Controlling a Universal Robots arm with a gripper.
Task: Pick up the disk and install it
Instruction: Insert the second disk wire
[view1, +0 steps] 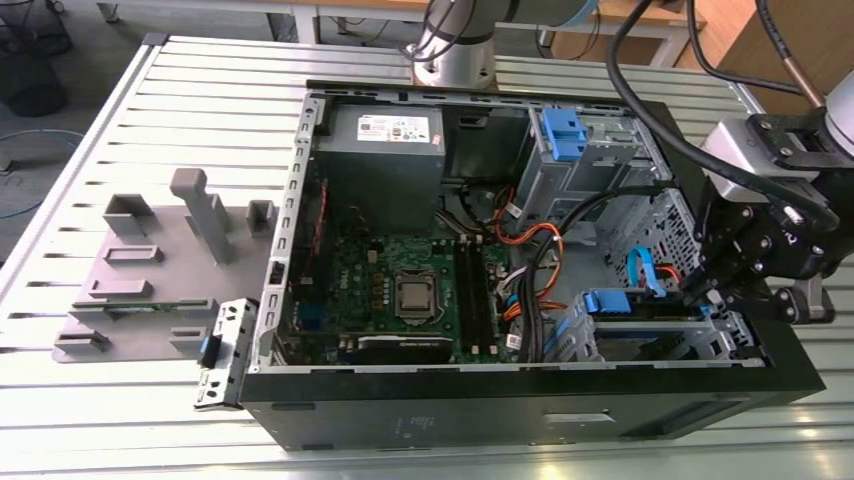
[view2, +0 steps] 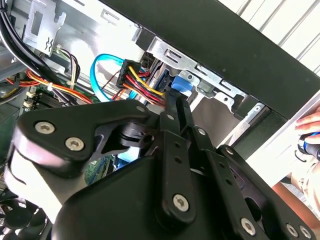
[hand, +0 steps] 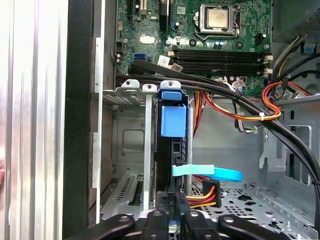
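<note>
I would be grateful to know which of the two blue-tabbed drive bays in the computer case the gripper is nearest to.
The lower bay, toward the case's front edge at the exterior view's right; the gripper hangs right beside it. The upper bay stands far off near the power supply.

The disk (hand: 172, 145) stands on edge inside a metal drive bay at the open computer case's front corner, seated between the bay's upright rails. Its blue plastic carrier frame shows as a blue tab at the exposed end, seen in the first wrist view and in the exterior view (view1: 609, 302). The drive body below the tab appears dark and narrow.
</note>
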